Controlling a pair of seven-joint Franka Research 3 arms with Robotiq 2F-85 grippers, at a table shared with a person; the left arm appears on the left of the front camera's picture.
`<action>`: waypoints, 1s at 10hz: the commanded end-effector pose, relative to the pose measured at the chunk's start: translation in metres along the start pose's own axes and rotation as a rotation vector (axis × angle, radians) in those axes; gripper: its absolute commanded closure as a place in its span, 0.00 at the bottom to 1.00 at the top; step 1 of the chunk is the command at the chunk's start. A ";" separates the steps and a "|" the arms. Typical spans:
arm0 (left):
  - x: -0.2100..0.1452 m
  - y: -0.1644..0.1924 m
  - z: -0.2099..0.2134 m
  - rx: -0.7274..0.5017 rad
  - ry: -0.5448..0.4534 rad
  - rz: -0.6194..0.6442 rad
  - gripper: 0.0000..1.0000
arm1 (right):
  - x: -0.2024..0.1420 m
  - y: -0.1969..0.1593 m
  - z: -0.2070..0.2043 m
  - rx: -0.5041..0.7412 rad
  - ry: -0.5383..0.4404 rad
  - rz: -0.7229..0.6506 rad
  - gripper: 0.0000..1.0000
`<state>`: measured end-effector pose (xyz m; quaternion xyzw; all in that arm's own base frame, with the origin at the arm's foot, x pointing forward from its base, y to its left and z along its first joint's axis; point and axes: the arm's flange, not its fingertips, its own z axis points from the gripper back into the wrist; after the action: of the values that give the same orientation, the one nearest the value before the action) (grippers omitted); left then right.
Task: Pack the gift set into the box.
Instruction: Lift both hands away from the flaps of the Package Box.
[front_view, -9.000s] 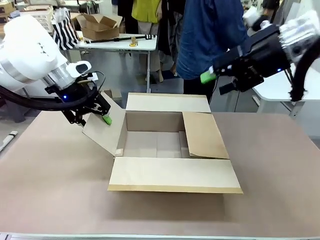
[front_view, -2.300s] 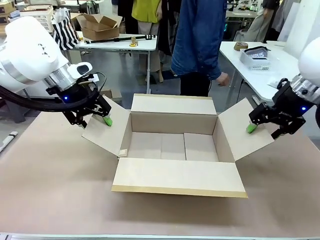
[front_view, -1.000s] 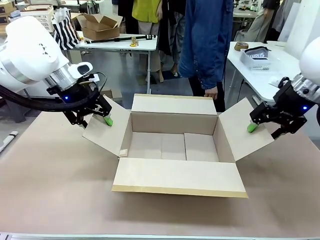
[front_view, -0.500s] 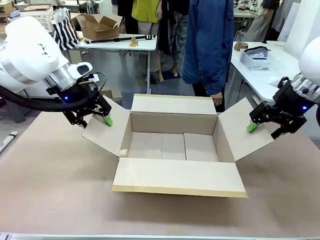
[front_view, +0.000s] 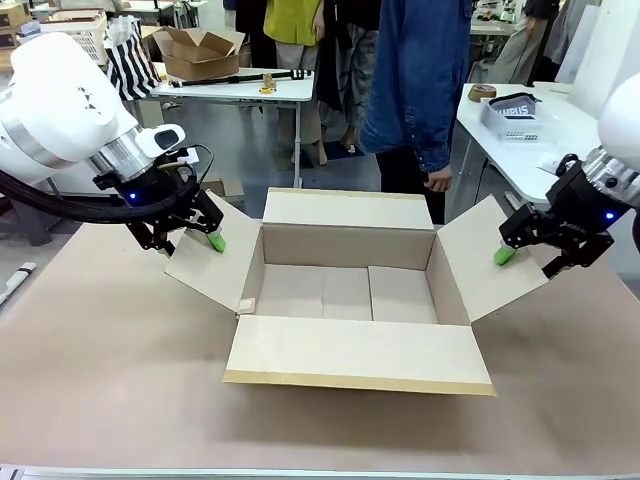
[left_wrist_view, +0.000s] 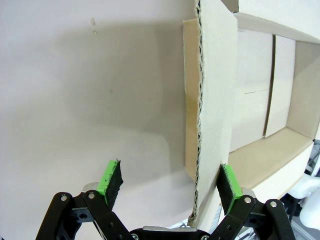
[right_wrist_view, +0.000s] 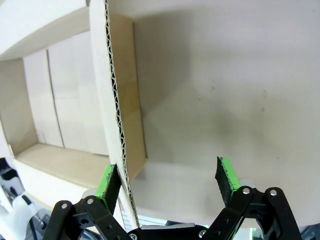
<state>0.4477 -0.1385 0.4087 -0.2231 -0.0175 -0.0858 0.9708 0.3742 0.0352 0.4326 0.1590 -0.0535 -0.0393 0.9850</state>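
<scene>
Left tool (front_view: 190, 243) and right tool (front_view: 528, 262), both spread, straddle the side flaps of the open cardboard box (front_view: 345, 245), which sits on the bench (front_view: 100, 380) between them. Propping flaps apart seems the step in hand; next, the gift set needs lowering inside.

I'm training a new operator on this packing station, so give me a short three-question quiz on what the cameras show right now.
1. True or false: the box already has something packed inside.
2. The left gripper is: A) shut on a flap; B) open, its fingers either side of a side flap edge; C) open over the box's middle.
3. How many of the box's flaps are folded open, and is the right gripper open or shut?
Key: 1 false, the box is empty. 2 B. 3 four; open.
</scene>
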 end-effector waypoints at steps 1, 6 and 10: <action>0.000 0.000 0.000 0.002 -0.001 -0.002 0.00 | 0.000 -0.001 0.001 0.012 0.001 0.005 0.00; 0.000 0.000 0.000 0.002 -0.001 -0.002 0.00 | 0.000 -0.001 0.001 0.012 0.001 0.005 0.00; 0.000 0.000 0.000 0.002 -0.001 -0.002 0.00 | 0.000 -0.001 0.001 0.012 0.001 0.005 0.00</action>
<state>0.4477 -0.1385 0.4087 -0.2231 -0.0175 -0.0858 0.9708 0.3742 0.0352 0.4326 0.1590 -0.0535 -0.0393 0.9850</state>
